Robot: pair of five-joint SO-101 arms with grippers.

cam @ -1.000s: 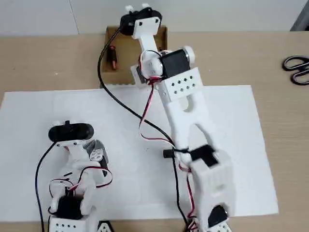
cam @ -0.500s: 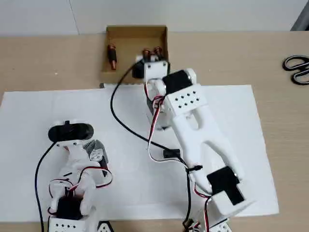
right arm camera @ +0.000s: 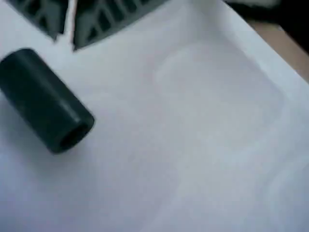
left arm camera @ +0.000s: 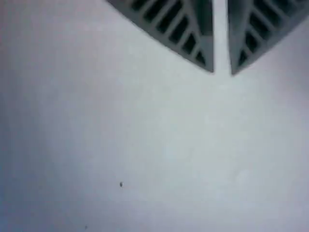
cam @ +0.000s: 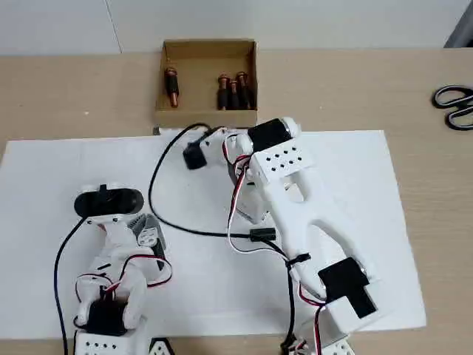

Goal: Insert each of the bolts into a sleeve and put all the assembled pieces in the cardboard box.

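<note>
Your right arm reaches from its base at the near edge of the table diagonally across the white paper. Its wrist is folded down just short of the cardboard box. In its wrist view the right gripper points down at the paper. Its jaws are drawn together to a thin slit with nothing between them. One black sleeve lies on its side on the paper just beside the fingertips. Its open end is showing, and it is not touching them.

Your left arm is folded tight over its own base at the near left, wrist tipped down over the paper. The left gripper hangs close above bare paper. Its jaws are likewise nearly together, leaving only a narrow gap, and they hold nothing.

The box sits on the table just beyond the paper's far edge. Four assembled pieces lie in it with their copper heads toward the far wall. One lies alone near the left wall, and three lie side by side against the right wall. From this height they look like bolts seated in dark sleeves, though they are too small for you to be sure. A pair of scissors rests at the table's right edge, well apart from everything.
</note>
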